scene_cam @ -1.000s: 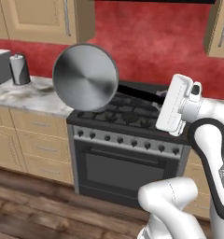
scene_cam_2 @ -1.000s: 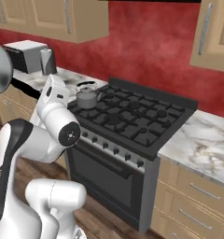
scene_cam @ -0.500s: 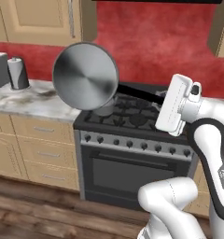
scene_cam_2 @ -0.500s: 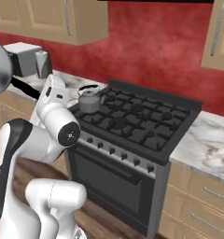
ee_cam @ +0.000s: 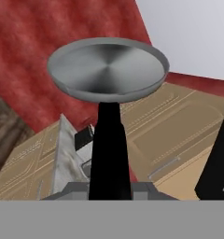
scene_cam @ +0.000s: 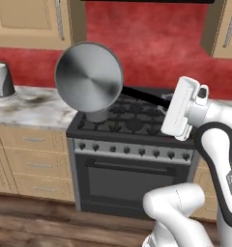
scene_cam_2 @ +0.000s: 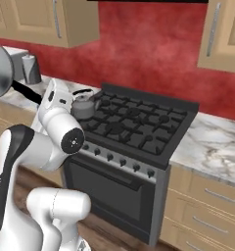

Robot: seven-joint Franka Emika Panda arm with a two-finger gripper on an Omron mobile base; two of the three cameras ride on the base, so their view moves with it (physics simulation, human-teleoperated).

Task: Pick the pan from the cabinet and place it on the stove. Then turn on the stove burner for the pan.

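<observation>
Hanging in the air at the stove's (scene_cam: 137, 120) left end, the pan (scene_cam: 89, 77) faces the camera on edge, its black handle clamped in the gripper (ee_cam: 165, 182) to the right. No writing is readable except the name FRANKA on the robot arm.

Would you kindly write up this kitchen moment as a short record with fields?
held item: round silver steel frying pan with long black handle, tipped on edge in the air
claw: claw shut on the pan's handle
pan position: raised above the front left of the dark grey gas stove
already on stove: squat grey kettle on the left side
counter left of stove: grey canister
</observation>
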